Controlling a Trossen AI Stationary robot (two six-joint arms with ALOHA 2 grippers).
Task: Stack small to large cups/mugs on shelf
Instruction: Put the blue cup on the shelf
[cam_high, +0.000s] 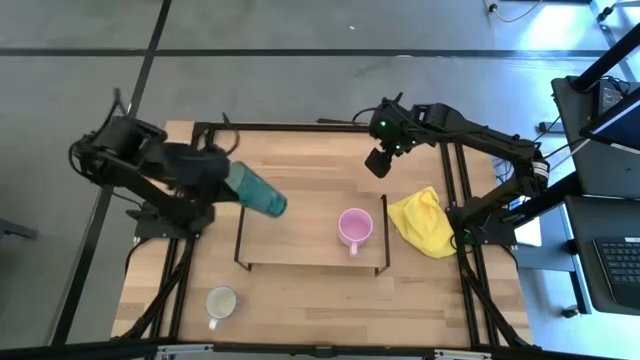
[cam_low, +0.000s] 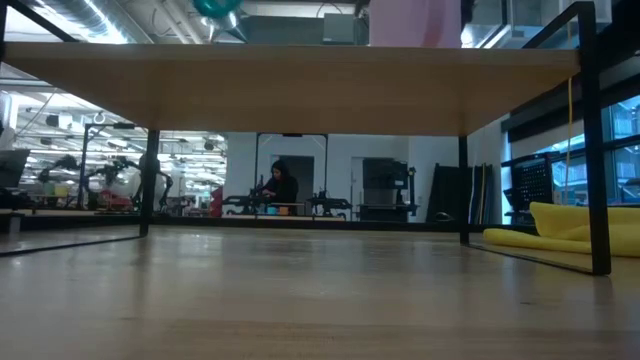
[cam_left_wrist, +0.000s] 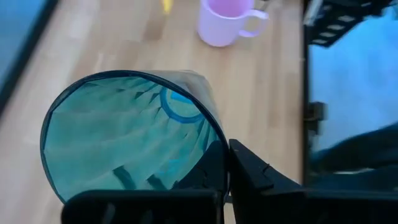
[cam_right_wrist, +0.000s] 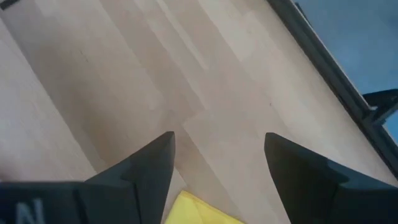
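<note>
My left gripper (cam_high: 228, 180) is shut on the teal tumbler (cam_high: 258, 194), which is held tilted steeply over the shelf's (cam_high: 300, 250) left end, with its base toward the table's right. The tumbler's open mouth (cam_left_wrist: 124, 137) faces the left wrist camera. The pink mug (cam_high: 353, 227) stands on its base on the shelf's right part, and it also shows in the left wrist view (cam_left_wrist: 224, 22). The cream-white mug (cam_high: 221, 302) stands on the table near the front left. My right gripper (cam_high: 378, 160) is open and empty above the table behind the shelf's right end. My left gripper holds the tumbler's rim wall (cam_left_wrist: 219, 144) with one finger inside the mouth (cam_left_wrist: 205, 171) and one outside (cam_left_wrist: 255, 174). The fingers come from the table's left, slanting steeply down, along the tumbler's length. The tumbler points away from the gripper, tilted base-down and lifted above the shelf board.
A yellow cloth (cam_high: 425, 222) lies on the table to the right of the shelf, and it also shows in the low view (cam_low: 570, 225). The shelf's black legs (cam_low: 598, 150) and the table's black frame (cam_high: 300, 127) border the work area. A person shows far off in the room (cam_low: 283, 185).
</note>
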